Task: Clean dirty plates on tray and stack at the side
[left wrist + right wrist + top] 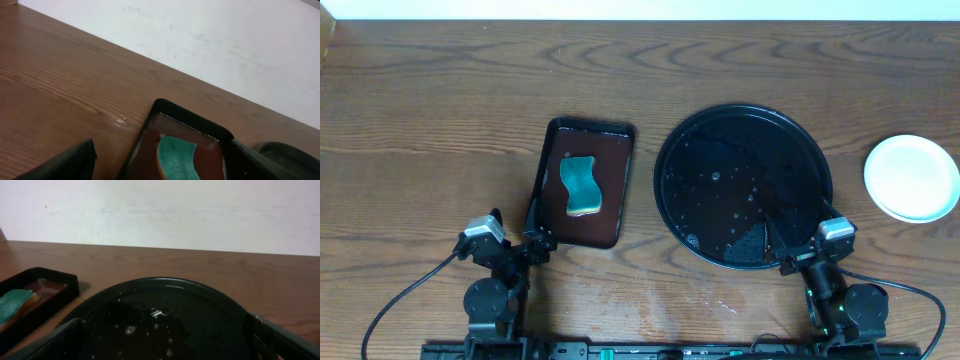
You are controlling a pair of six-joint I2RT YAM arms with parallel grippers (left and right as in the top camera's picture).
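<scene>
The round black tray [744, 186] sits right of centre, wet with droplets and with no plate on it; it also fills the right wrist view [165, 287]. A pale bluish-white plate [911, 177] lies on the wooden tabletop at the far right; I cannot tell whether others lie under it. My right gripper [800, 222] is open and empty over the tray's near rim [162, 345]. My left gripper [515, 217] is open and empty at the near left corner of the brown rectangular tray [165, 167].
A dark-brown rectangular tray [582, 182] holds a teal sponge [581, 185], which also shows in the left wrist view [176, 157]. A small wet patch [725, 308] lies on the wood near the front. A pale wall runs behind the table.
</scene>
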